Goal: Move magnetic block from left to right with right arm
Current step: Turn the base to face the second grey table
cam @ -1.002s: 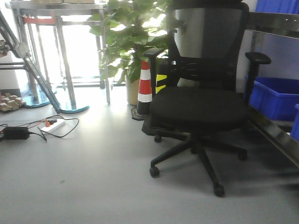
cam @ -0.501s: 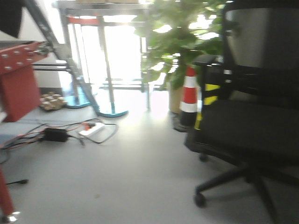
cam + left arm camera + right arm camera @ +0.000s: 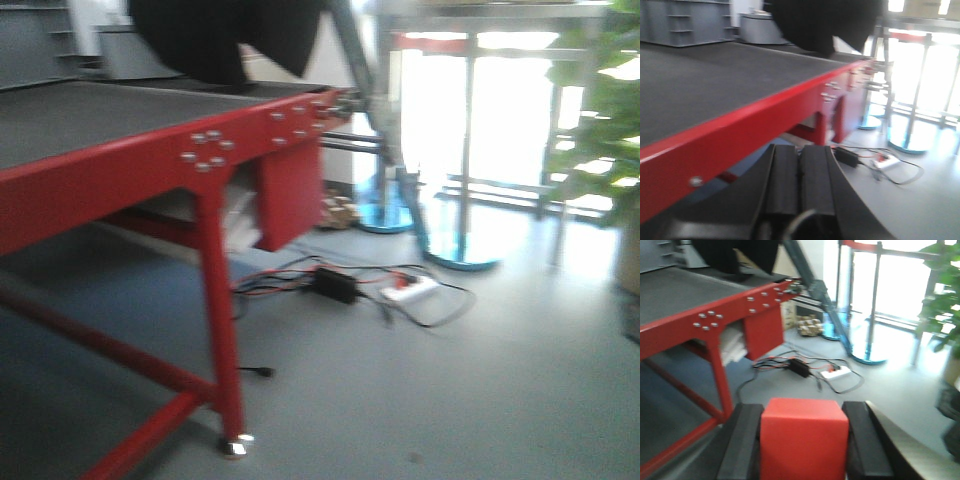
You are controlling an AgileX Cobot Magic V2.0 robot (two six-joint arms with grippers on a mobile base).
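In the right wrist view the magnetic block (image 3: 804, 440), a plain red cube, sits clamped between the two black fingers of my right gripper (image 3: 804, 407), which is shut on it and held in the air above the floor. A red-framed table with a dark mat top (image 3: 700, 322) lies ahead and to the left of it. My left gripper (image 3: 800, 150) is shut with its two black pads pressed together and nothing between them, just below the red table edge (image 3: 740, 125). Neither gripper shows in the front view.
The red table (image 3: 120, 160) fills the left of the front view, one leg (image 3: 222, 330) reaching the floor. Cables, a black adapter (image 3: 335, 285) and a white power strip (image 3: 410, 290) lie on the grey floor. A metal stand (image 3: 460, 150) and a plant (image 3: 610, 110) are at right.
The front view has swung left: the black office chair and striped cone have left the frame, and the red table has come in from the left. The picture is blurred by motion.
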